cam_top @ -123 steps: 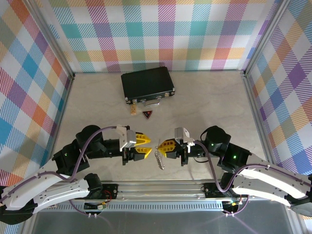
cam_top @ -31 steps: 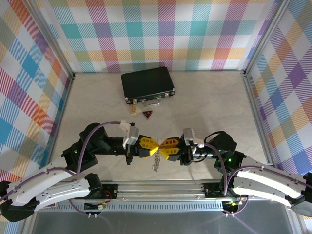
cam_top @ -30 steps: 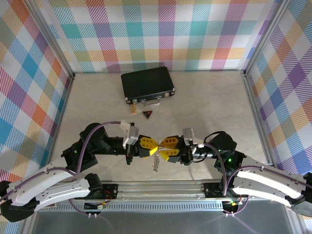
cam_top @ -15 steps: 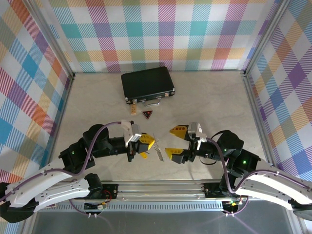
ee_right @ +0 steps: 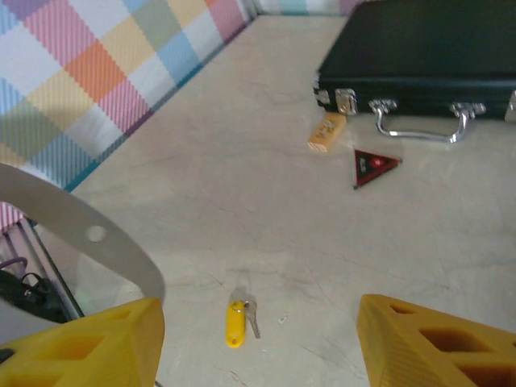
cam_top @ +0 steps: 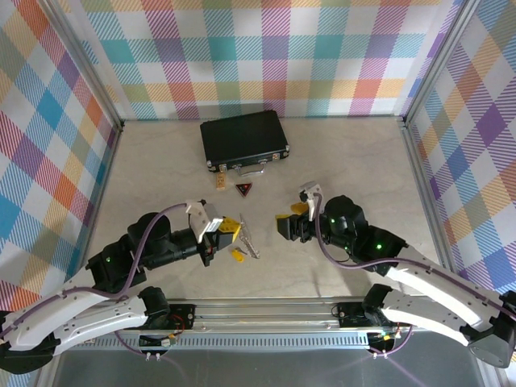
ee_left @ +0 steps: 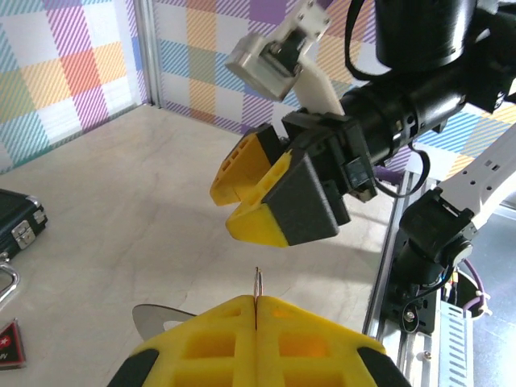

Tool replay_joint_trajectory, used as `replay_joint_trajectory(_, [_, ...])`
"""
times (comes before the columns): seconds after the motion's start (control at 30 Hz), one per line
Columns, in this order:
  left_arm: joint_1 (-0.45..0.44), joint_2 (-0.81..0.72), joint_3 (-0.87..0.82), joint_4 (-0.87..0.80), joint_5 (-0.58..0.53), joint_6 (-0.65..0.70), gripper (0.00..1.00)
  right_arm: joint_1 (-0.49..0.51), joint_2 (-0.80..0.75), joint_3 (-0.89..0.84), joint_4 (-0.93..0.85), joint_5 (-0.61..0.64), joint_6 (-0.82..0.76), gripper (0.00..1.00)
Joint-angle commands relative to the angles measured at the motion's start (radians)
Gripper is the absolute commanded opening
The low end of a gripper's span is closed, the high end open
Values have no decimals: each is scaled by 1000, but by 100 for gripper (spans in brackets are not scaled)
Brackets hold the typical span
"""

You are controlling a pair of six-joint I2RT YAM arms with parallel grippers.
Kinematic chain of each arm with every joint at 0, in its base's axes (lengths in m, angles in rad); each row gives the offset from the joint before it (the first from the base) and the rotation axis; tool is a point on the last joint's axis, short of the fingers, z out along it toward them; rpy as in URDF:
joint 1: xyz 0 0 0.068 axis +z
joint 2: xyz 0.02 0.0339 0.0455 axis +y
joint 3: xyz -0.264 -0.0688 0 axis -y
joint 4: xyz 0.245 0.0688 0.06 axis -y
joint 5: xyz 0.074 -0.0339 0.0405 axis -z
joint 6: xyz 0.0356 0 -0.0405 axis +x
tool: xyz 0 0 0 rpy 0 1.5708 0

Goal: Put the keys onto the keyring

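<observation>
The black case [cam_top: 244, 139] sits shut at the back of the table [cam_top: 355, 161] (its contents are hidden). A small tan piece [ee_right: 326, 131] and a dark triangular tag [ee_right: 375, 167] lie just in front of its handle. The key [ee_right: 235, 322], yellow-headed with a short silver blade, lies flat on the table, off the ring. The left gripper [cam_top: 231, 227] is clenched on the silvery keyring [cam_top: 251, 240] near the key. The right gripper [cam_top: 283, 224] is spread, grasping nothing.
</observation>
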Motion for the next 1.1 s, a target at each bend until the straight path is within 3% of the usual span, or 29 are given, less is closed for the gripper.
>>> replay_joint_trajectory(0.0, [-8,-44,-26,13,-35,-28,0,-21,62,-15,39,-50,74,63])
replay_joint_trajectory(0.37, [-8,-114,-66,3,-30,-47,0,-25,483,73,83,-224,134,53])
replay_joint_trajectory(0.63, [-9,-137,-90,7,-48,-45,0,54,766,205,124,-279,188,50])
replay_joint_trajectory(1.07, [-8,-195,-131,45,-52,-62,0,110,975,345,101,-288,221,43])
